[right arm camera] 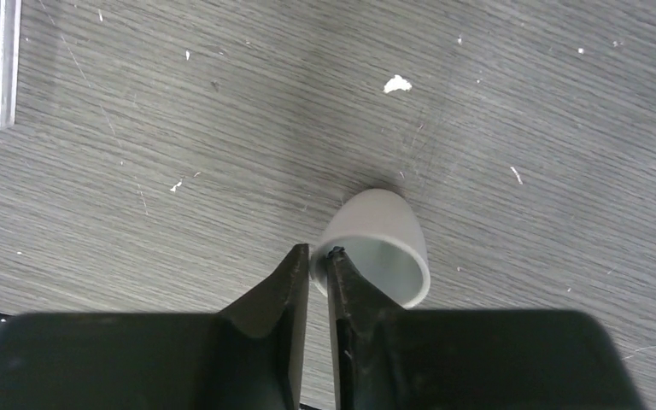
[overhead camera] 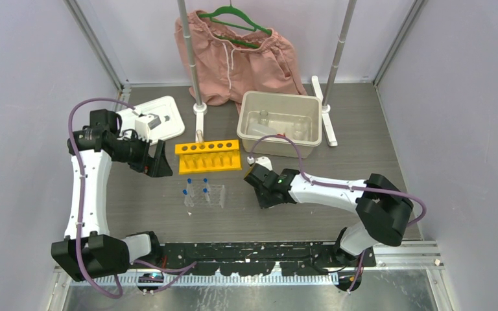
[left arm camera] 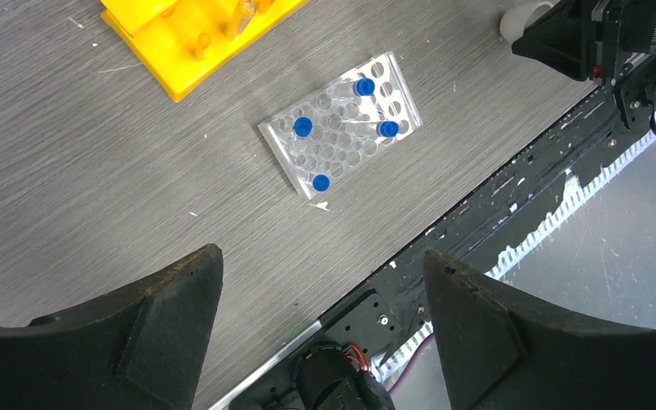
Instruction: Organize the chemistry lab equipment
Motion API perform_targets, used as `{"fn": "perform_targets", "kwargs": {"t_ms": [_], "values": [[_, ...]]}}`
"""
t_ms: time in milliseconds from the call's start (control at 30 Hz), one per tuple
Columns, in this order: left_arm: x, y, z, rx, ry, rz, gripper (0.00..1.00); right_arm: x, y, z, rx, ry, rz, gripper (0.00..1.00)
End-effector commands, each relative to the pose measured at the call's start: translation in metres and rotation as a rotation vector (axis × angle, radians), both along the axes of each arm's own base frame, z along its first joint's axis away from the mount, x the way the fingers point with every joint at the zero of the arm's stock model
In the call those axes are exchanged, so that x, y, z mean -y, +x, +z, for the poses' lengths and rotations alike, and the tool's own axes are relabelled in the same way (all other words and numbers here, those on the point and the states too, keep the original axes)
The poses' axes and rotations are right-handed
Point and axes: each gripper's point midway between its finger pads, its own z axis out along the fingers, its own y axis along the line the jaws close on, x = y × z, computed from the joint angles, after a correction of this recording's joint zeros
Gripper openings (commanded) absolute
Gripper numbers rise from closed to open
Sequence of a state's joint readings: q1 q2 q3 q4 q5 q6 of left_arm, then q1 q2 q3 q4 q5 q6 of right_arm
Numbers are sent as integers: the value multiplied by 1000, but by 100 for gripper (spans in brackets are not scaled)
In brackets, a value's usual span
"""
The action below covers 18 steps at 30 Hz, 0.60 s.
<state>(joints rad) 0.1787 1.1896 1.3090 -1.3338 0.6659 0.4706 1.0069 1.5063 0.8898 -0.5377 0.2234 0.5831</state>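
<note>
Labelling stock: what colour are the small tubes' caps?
Blue; the small clear tubes' caps show best in the left wrist view.

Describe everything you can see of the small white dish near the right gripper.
The small white dish is a little round cup, plain matte white, with a thin rim and an empty, greyish inside. It is tilted, its opening toward the wrist camera. The right gripper pinches its rim, one finger inside, one outside. It is over the grey table; whether it rests there I cannot tell.
</note>
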Motion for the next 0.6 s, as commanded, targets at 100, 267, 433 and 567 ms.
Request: {"fn": "perform_targets", "kwargs": {"t_ms": [100,267,433,567], "values": [[-4,8,-1,23,11,20,87,-9,19,26,96,27,-22,6],[-10,13,-6,28,40,48,86,-1,29,60,166,-5,-13,1],[-25,26,-10,22,79,128,91,1,49,138,239,85,-37,1],[-31,32,-13,-7,75,166,93,19,87,198,273,185,-109,1]]}}
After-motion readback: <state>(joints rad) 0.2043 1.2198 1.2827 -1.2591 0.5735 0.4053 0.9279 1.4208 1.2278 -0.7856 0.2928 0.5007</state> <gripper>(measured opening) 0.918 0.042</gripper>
